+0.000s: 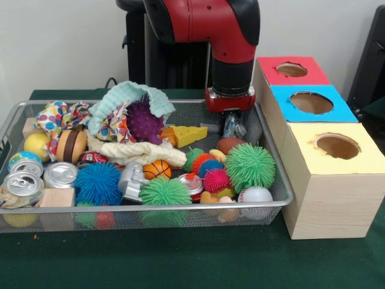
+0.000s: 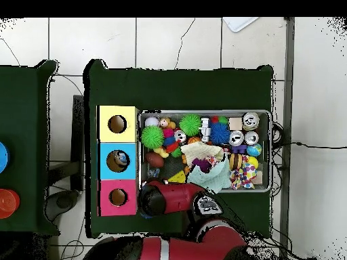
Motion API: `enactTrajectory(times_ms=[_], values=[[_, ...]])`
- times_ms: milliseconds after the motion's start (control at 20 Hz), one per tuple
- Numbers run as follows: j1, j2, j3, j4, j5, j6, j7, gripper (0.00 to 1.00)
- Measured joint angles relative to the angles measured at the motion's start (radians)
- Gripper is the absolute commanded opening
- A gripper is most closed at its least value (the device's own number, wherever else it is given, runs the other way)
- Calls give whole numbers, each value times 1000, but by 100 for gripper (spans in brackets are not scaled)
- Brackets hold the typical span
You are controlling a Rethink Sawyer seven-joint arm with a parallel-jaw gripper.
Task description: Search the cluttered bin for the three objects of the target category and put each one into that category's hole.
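Clear bottle (image 1: 233, 126) under pincer (image 1: 232, 120), in both views

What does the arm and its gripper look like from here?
The arm is glossy red with rounded black joint sections. A black cylindrical wrist ends in a red flange. The gripper below is small and dark. The overhead view shows white marks on the arm, unreadable.

I see the bin (image 1: 274, 180) as shiny silver wire mesh, holding glossy metal cans (image 1: 60, 174), soft-spiked rubbery balls (image 1: 249, 167) and rumpled cloth (image 1: 129, 99). To its right the box (image 1: 334, 205) is pale raw wood with matt coloured paper tops; the table cover (image 1: 180, 259) looks like dull green felt.
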Motion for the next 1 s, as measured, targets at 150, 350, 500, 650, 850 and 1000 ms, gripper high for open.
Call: enactTrajectory(times_ms=[150, 350, 500, 650, 850, 1000], values=[[3, 0, -2, 0, 0, 0, 0, 0], [4, -2, -2, 0, 0, 0, 0, 0], [5, -7, -3, 2, 0, 2, 0, 0], [15, -33, -4, 17, 6, 31, 0, 0], [67, -121, -26, 35, 23, 149, 0, 0], [111, -187, -47, 35, 26, 257, 0, 0]])
